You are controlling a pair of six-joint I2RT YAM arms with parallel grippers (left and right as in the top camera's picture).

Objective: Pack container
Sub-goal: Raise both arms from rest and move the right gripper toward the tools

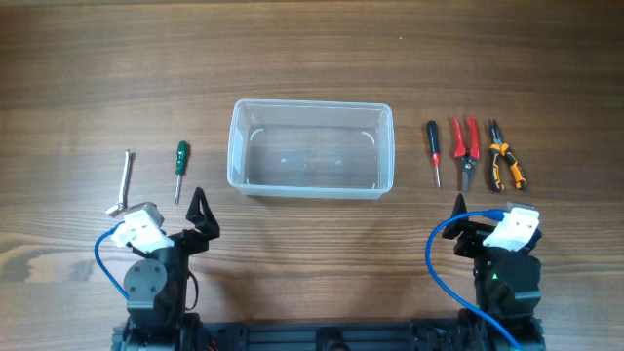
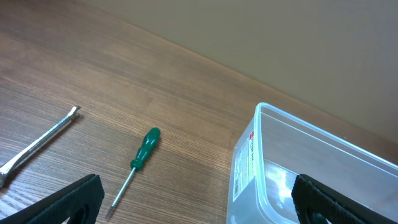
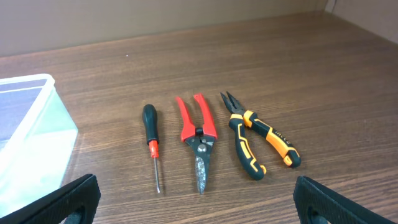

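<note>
The clear plastic container (image 1: 310, 148) stands empty in the middle of the table; it also shows in the left wrist view (image 2: 311, 168) and the right wrist view (image 3: 25, 124). Left of it lie a green-handled screwdriver (image 1: 179, 168) (image 2: 138, 162) and a metal wrench (image 1: 125, 181) (image 2: 37, 143). Right of it lie a black-and-red screwdriver (image 1: 434, 151) (image 3: 152, 146), red-handled snips (image 1: 465, 148) (image 3: 198, 137) and orange-and-black pliers (image 1: 505, 161) (image 3: 258, 137). My left gripper (image 1: 200, 216) (image 2: 199, 208) is open and empty near the front edge. My right gripper (image 1: 466, 219) (image 3: 199, 208) is open and empty below the right tools.
The wooden table (image 1: 312, 58) extends behind the container. A beige wall (image 2: 280, 37) lies beyond the table's far edge. Blue cables (image 1: 439, 263) loop at both arm bases.
</note>
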